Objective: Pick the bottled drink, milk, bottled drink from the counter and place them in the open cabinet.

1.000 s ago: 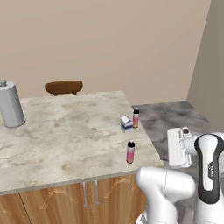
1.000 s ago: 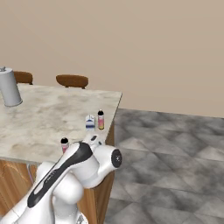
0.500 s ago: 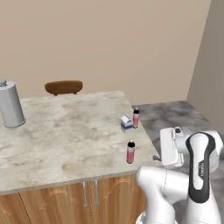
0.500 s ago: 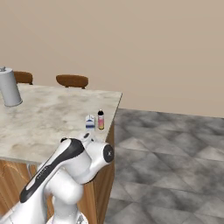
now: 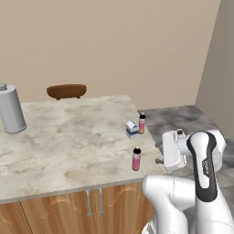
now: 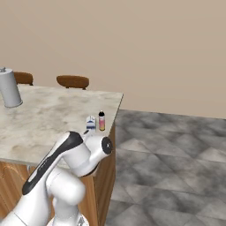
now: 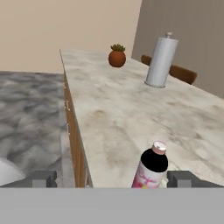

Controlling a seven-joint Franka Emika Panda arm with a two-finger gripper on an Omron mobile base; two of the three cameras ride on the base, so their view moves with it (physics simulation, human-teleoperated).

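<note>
fingers (image 7: 112,178) spread wide, nothing pinched. pink-label bottle (image 5: 136,159) upright near the table's (image 5: 68,137) front edge, just ahead. milk carton (image 5: 132,129) and orange bottle (image 5: 142,123) close together, farther back.

White glossy arm (image 5: 183,201) — rounded links, black band along one link with faint lettering; boxy white hand (image 5: 172,150).

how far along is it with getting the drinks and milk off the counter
Nothing looks done: both bottles, pink and orange, and the milk stand on the counter. In hand: the open, empty gripper lines up on the pink bottle. All three are left to move.
</note>
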